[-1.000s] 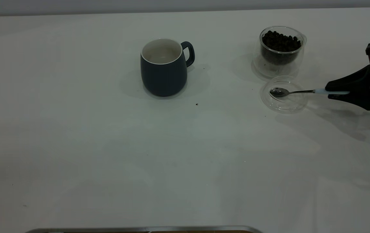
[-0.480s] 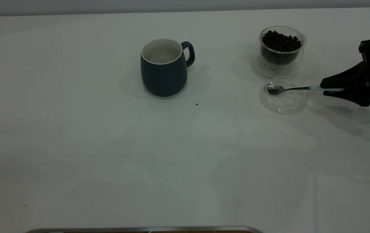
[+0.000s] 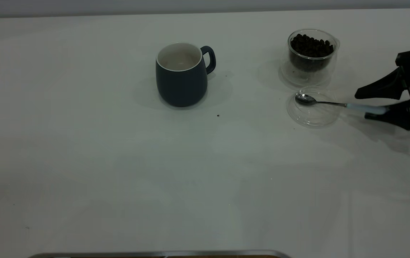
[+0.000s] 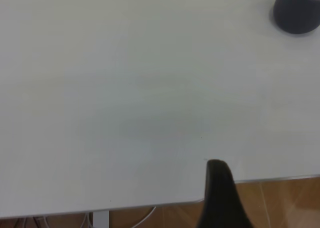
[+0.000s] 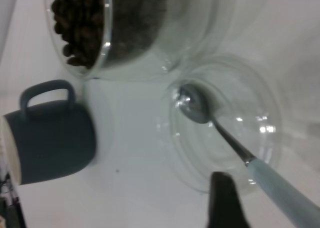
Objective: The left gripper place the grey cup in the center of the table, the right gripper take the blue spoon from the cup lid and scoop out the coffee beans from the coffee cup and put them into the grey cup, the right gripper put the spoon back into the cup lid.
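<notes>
The grey cup [image 3: 181, 77] stands upright near the middle of the table [image 3: 118, 161], its handle toward the right arm. The coffee cup [image 3: 310, 59], full of coffee beans [image 3: 310, 44], stands at the far right. The cup lid [image 3: 314, 107] lies just in front of it. The blue spoon [image 3: 334, 103] rests with its bowl in the lid and its pale handle sticking out over the rim. My right gripper [image 3: 361, 105] is open around the handle's end, one finger above it and one beside it. Of my left gripper only one dark finger [image 4: 217, 188] shows, over the table's near edge, far from the grey cup [image 4: 296, 10].
A tiny dark speck [image 3: 218, 115] lies on the table in front of the grey cup. A metal strip [image 3: 154, 253] runs along the table's near edge. Wooden floor [image 4: 290, 203] shows past the table edge in the left wrist view.
The right gripper was shut on the spoon's handle and has now opened. The spoon's handle has dropped lower, with the bowl still in the cup lid.
</notes>
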You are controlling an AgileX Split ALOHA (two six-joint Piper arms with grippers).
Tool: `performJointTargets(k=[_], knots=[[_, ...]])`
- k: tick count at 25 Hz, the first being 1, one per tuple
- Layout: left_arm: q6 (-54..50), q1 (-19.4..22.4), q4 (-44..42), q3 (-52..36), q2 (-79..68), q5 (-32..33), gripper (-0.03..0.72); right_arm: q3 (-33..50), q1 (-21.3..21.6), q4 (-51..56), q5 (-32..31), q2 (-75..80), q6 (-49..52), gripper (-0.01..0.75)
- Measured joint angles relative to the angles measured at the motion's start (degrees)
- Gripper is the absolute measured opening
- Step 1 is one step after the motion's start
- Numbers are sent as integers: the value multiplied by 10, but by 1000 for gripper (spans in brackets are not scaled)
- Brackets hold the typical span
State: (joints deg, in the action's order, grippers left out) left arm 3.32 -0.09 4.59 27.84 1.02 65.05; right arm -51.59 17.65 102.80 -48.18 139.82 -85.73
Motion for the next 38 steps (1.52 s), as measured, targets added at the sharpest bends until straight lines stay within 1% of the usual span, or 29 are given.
performJointTargets(k=[2,3,6,8,11,14,17,20,23,25,28,31,35,38], knots=[[0,0,0,0,0,0,548,0,0,0,17,0,-1,588],[0,0,0,0,0,0,548,0,0,0,23,0,-1,601],[0,0,0,0,0,0,548,0,1,-12,35,-2,-2,605],[0,0,0,0,0,0,548,1,3,-36,54,-15,9,605],[0,0,0,0,0,0,548,4,11,-101,90,-66,51,601],[0,0,0,0,0,0,548,7,14,-213,135,-140,158,597],[0,0,0,0,0,0,548,7,14,-371,161,-220,329,593],[0,0,0,0,0,0,548,7,13,-524,153,-305,489,593],[0,0,0,0,0,0,548,9,4,-627,124,-391,592,593],[0,0,0,0,0,0,548,11,-13,-666,106,-447,627,592],[0,0,0,0,0,0,548,13,-50,-698,72,-525,672,592],[0,0,0,0,0,0,548,13,-99,-717,38,-584,700,592],[0,0,0,0,0,0,548,13,-179,-732,2,-614,711,592],[0,0,0,0,0,0,548,13,-244,-756,1,-617,712,592]])
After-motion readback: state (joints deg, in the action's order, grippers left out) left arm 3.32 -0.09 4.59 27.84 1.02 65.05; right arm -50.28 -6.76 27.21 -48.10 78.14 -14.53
